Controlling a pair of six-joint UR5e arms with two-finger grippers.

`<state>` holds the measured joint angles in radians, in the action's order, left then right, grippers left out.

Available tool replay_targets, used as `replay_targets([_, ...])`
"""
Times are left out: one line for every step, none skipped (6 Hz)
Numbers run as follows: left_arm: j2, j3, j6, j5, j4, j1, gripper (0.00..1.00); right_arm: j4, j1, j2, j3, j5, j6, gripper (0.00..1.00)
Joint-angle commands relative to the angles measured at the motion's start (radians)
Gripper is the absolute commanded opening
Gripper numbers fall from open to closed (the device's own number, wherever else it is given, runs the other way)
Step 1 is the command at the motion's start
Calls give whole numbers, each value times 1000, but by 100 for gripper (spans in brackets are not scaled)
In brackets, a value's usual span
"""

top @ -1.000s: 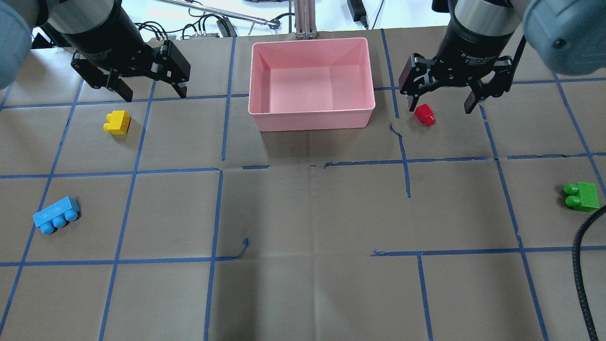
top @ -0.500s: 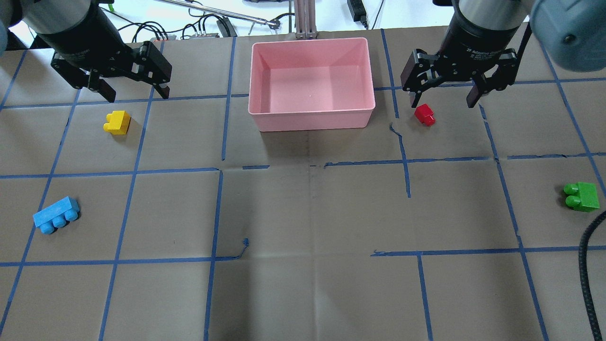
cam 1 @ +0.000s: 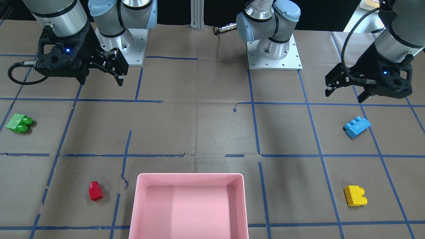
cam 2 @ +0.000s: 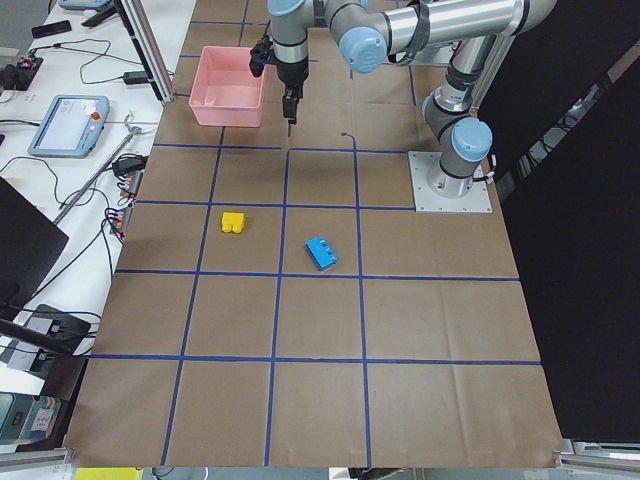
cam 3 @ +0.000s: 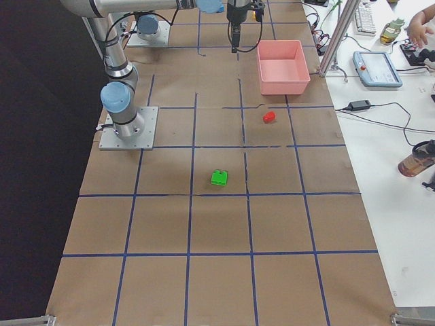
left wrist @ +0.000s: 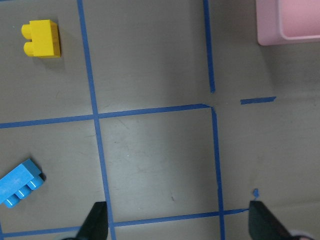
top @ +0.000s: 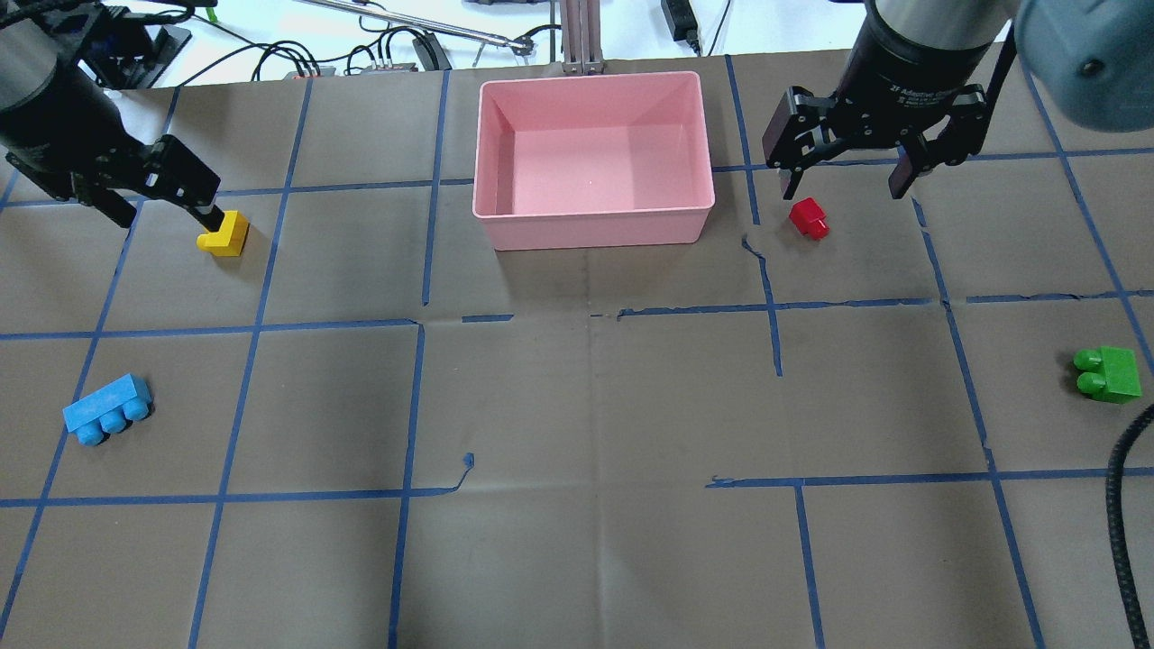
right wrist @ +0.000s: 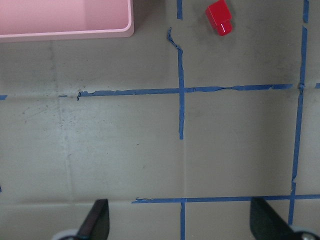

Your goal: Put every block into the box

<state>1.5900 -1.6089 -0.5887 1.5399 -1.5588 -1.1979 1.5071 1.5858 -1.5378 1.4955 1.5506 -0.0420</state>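
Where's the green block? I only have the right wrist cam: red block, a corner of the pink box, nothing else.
Observer: The green block lies on the table on the robot's right, nearer the robot's base than the red block and well away from the pink box.
Operator: Box empty?
Observer: Yes, the overhead view shows nothing in it. The yellow block and blue block lie on the table on the robot's left.
Operator: Left gripper?
Observer: The left gripper is open and holds nothing; in its wrist view neither block is between its fingers.
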Motion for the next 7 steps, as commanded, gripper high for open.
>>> replay_targets([28, -98, -313, 0, 139, 153, 97, 16, -62, 5, 5, 64, 121, 100])
replay_targets([47, -167, -521, 0, 245, 232, 97, 19, -140, 7, 8, 68, 208, 100])
replay_targets([70, -213, -655, 2, 313, 283, 97, 22, -236, 13, 9, 65, 320, 100])
replay_targets([115, -253, -787, 2, 410, 334, 97, 25, -324, 37, 11, 63, 485, 100])
replay_targets([172, -297, -881, 2, 536, 383, 97, 25, -389, 57, 12, 66, 573, 100])
replay_targets([212, -342, -969, 2, 625, 409, 97, 34, -456, 76, 12, 68, 586, 100])
replay_targets([264, -392, -1029, 0, 757, 437, 97, 50, -539, 121, 15, 83, 609, 100])
